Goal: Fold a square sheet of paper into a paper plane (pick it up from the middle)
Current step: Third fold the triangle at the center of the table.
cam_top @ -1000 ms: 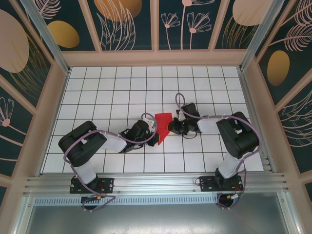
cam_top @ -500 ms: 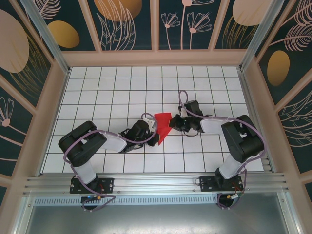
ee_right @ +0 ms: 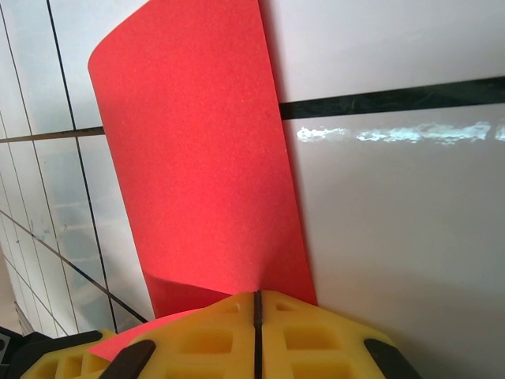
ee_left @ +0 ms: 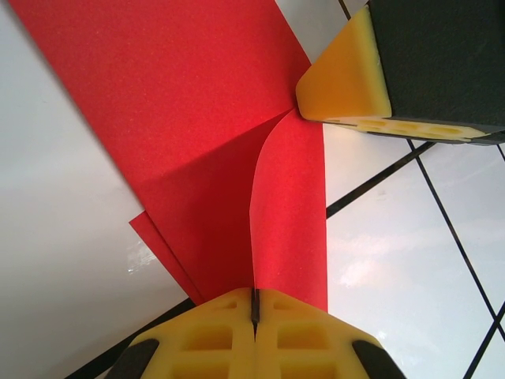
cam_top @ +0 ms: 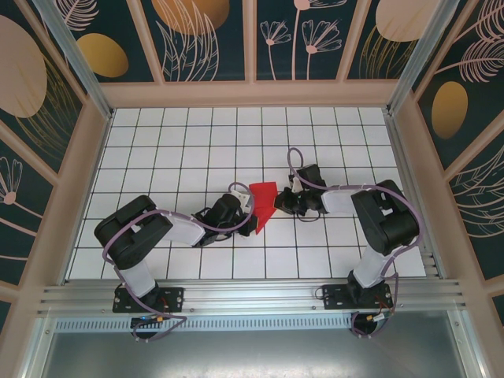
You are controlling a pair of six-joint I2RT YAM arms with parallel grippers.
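Red paper [cam_top: 264, 201], folded to a narrow wedge, sits mid-table on the white tiled surface [cam_top: 181, 150], its point toward the near edge. Left gripper [cam_top: 247, 214] meets its left side, right gripper [cam_top: 281, 204] its right side. Both arms reach inward, low over the tiles.

Mid-table, left gripper [cam_top: 249, 219] and right gripper [cam_top: 279, 204] flanked the square sheet of paper [cam_top: 264, 194], blocking both sides. Far table [cam_top: 197, 142] tiles gave passing room, up to the walls [cam_top: 252, 93].

I count one sheet of red paper [cam_top: 264, 203] on one white tiled tabletop [cam_top: 173, 150]. Two robot arms stand there, the left arm [cam_top: 146, 232] and the right arm [cam_top: 383, 220]. Each has a pair of yellow fingers [ee_left: 197, 343].
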